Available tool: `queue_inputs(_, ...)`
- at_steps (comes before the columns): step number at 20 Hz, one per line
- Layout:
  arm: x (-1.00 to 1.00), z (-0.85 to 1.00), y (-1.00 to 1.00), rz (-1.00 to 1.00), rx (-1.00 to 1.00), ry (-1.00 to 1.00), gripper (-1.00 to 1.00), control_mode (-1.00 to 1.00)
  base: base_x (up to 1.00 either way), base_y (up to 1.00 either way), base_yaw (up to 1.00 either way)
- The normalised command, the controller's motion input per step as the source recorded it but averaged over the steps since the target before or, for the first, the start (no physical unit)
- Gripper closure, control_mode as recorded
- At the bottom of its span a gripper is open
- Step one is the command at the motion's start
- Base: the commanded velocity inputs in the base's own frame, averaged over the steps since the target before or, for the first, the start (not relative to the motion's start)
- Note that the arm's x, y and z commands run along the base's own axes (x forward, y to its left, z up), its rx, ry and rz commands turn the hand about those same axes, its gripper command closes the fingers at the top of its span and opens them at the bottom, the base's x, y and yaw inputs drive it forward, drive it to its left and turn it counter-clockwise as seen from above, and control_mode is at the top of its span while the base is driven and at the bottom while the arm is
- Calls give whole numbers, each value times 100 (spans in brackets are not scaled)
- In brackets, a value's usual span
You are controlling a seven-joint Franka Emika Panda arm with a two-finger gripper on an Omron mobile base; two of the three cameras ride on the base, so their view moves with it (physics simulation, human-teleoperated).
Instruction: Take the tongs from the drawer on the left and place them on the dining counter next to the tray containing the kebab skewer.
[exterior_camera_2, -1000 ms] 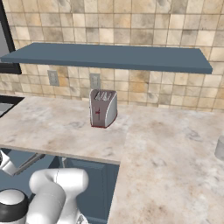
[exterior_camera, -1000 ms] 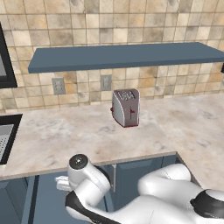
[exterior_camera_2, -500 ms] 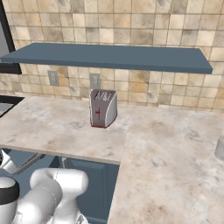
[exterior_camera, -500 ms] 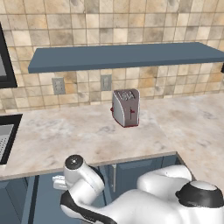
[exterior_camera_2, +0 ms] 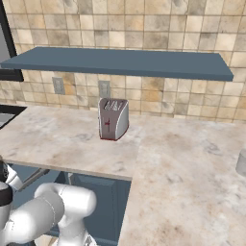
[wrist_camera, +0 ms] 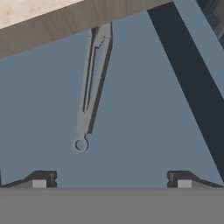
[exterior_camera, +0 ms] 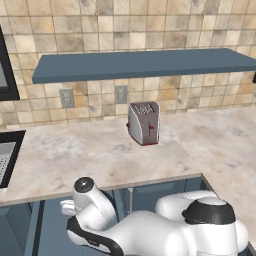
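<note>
The tongs (wrist_camera: 93,83) lie flat on the slate-blue floor of the open drawer (wrist_camera: 144,122), in the upper middle of my hand view, their two narrow arms running up toward the top of the frame and the joined end with its small ring pointing down toward me at about mid-height. My end effector (wrist_camera: 111,179) hangs over the drawer with its jaws spread wide and nothing between them; the two dark fingertips (wrist_camera: 40,179) sit at the lower left and lower right of that frame, well apart from each other, and the ring end of the tongs lies between them and a little above, untouched as far as I can see. The far tips of the tongs reach up to the brownish edge under the desk, which crosses the top of the hand view at a slant. On the right of that view a dark band and a lighter blue strip run diagonally; I take them for the drawer's side wall.

In my left base view the arm bends down at the bottom of the frame, below the front edge of the beige marbled desk (exterior_camera: 90,155). A silver toaster (exterior_camera: 144,122) stands on that desk near the middle of the frame, close to the tiled wall (exterior_camera: 125,25), under a blue wall shelf (exterior_camera: 145,62). In the right base view the toaster (exterior_camera_2: 113,118) is left of center.
</note>
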Motion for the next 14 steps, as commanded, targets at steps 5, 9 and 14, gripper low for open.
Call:
queue_inputs(5,20,-33,12,0,1,1,-100,-100,0,0,0)
queue_inputs(9,16,-31,9,0,0,0,-100,-100,0,0,0)
queue_inputs(14,24,-25,12,0,0,0,-100,-100,0,0,0)
